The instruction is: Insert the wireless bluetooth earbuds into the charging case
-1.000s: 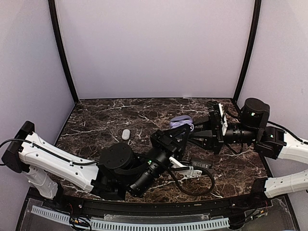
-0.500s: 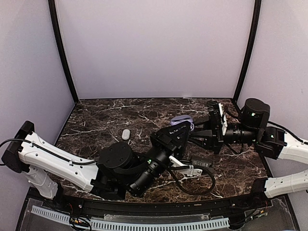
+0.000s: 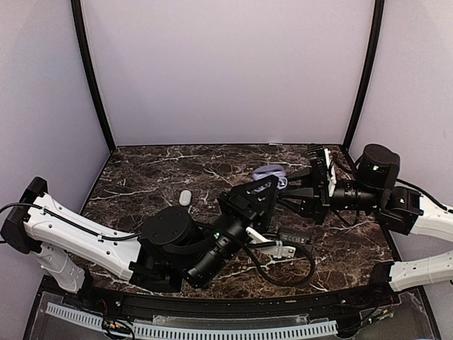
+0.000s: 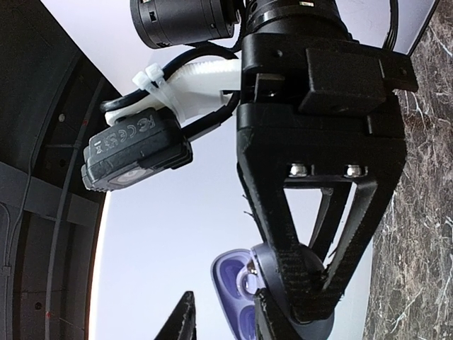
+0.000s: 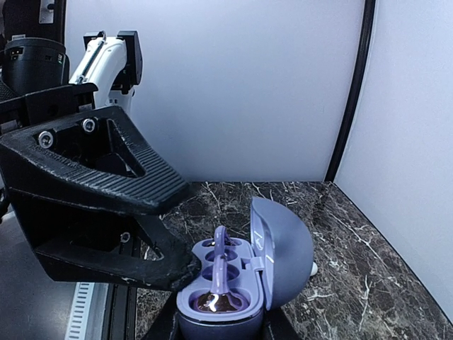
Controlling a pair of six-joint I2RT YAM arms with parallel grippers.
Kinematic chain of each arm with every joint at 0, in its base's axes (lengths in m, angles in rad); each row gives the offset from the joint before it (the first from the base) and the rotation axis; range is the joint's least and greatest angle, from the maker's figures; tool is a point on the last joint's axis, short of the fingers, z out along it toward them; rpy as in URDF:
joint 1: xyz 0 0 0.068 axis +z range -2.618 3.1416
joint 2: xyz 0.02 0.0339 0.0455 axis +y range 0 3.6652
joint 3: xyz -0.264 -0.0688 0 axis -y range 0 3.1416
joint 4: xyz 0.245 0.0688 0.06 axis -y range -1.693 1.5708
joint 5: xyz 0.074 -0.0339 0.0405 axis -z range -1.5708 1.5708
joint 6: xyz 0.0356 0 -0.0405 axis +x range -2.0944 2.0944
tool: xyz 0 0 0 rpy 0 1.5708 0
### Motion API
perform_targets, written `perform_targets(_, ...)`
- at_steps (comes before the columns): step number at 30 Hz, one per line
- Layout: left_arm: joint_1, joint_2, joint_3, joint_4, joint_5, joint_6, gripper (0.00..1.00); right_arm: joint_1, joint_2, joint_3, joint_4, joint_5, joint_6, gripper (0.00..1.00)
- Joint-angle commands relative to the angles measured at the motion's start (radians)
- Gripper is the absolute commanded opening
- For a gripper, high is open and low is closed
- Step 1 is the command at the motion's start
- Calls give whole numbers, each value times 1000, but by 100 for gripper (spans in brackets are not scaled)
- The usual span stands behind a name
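The charging case (image 5: 279,258) is lavender grey-blue and stands open with its lid up on the right. My right gripper (image 5: 219,333) is shut on its base. One of the earbuds (image 5: 218,273) rests in the pale lilac tray, stem lying along the middle. It looks lilac in this light. My left gripper (image 4: 228,319) is open, its ribbed finger (image 5: 106,184) right beside the tray's left edge, with nothing between the jaws. From above, the case (image 3: 270,172) shows just behind both grippers, the left gripper (image 3: 263,190) meeting the right gripper (image 3: 291,190) there.
A small white oval piece (image 3: 185,197) lies alone on the dark marble table (image 3: 141,177), left of the arms; it peeks out behind the lid as a white oval piece (image 5: 313,269). Purple walls close in three sides.
My left gripper's jaws have parted from shut to open beside the case. The right gripper and the case have shifted slightly up and back.
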Motion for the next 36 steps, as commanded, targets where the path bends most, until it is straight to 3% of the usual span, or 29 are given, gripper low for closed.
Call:
perform_targets(1, -14, -61, -7, -56, -14, -57, 28, -16, -17, 3, 75, 16, 27, 0)
perform_targets(5, -16, -113, 6, -148, -23, -146, 33, -40, -23, -5, 81, -1, 50, 0)
perform_targets(9, -18, -173, 71, -350, -22, -340, 34, -73, -27, -12, 84, -26, 75, 0)
perform_targets(14, -1, -215, 128, -475, -20, -568, 35, -84, -33, -10, 66, -62, 82, 0)
perform_targets(16, 40, -232, 206, -647, 9, -761, 33, -85, -31, -1, 46, -113, 64, 0)
perform_targets(19, 201, -271, 356, -1001, 218, -1182, 32, -85, -27, 9, 27, -194, 60, 0)
perform_targets(21, 296, -286, 394, -1116, 361, -1338, 31, -85, -25, 13, 24, -242, 62, 0)
perform_targets(26, 409, -295, 400, -1205, 573, -1491, 33, -85, 2, 40, 15, -328, 65, 0)
perform_targets(36, 438, -234, 414, -1310, 743, -1568, 39, -84, 78, 92, 17, -393, 101, 0)
